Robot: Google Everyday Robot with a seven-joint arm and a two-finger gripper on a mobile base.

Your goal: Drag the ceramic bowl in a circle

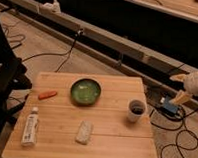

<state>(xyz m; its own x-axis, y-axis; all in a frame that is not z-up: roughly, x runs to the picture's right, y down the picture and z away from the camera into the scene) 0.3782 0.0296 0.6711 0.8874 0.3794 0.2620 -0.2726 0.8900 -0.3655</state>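
The ceramic bowl (86, 91), round and shallow with a glossy green inside and a darker rim, sits on the wooden table (109, 144) at its far middle. My gripper (178, 87) hangs off the table's right side, above the floor and well to the right of the bowl. Its two tan fingers (176, 76) stand apart with nothing between them.
A small white cup (136, 110) with dark liquid stands at the right of the table. An orange object (47, 95) lies left of the bowl, a white tube (30, 126) at front left, a pale packet (84, 132) at front middle. A blue box (170, 106) and cables lie on the floor.
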